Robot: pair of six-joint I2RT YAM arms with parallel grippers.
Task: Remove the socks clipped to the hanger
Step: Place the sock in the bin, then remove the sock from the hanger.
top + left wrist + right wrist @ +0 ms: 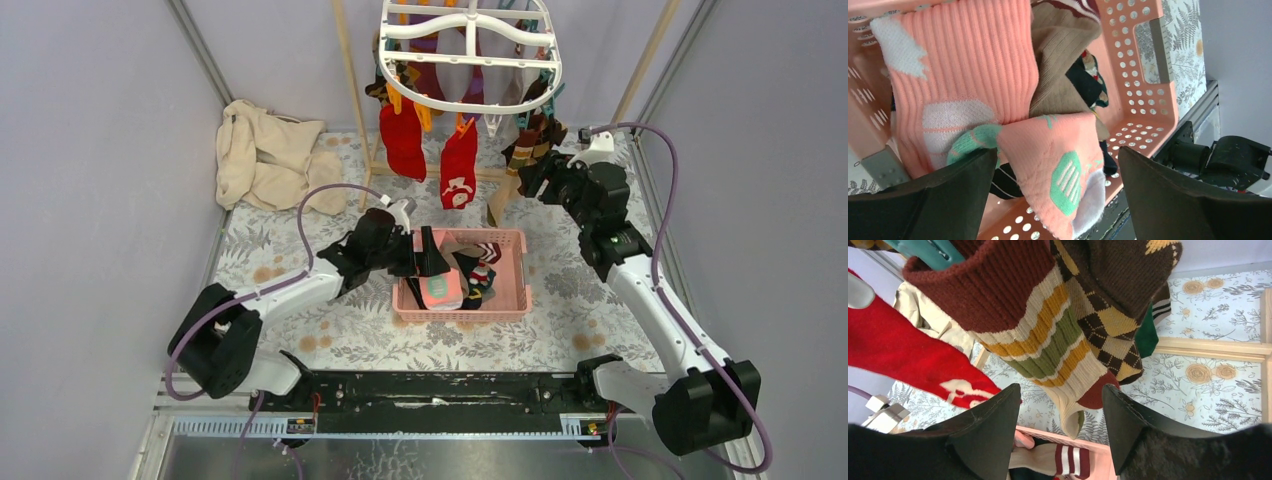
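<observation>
The white oval hanger (470,50) hangs at the back with socks clipped round its rim: two red socks (403,140), a brown argyle sock (530,135) and others behind. My right gripper (535,175) is open just below the brown socks. In the right wrist view its jaws (1060,405) stand wide apart under a brown, yellow and green striped sock (1048,340), with the argyle sock (1113,325) beside it and a teal clip (923,250) above. My left gripper (425,255) is open over the pink basket (515,290). A pink and mint sock (1058,165) lies loose between its jaws.
The pink basket (1143,75) holds several loose socks. A beige cloth (265,155) lies at the back left. Wooden poles (352,90) of the frame stand on either side of the hanger. The floral tabletop (560,335) is walled by grey panels left and right.
</observation>
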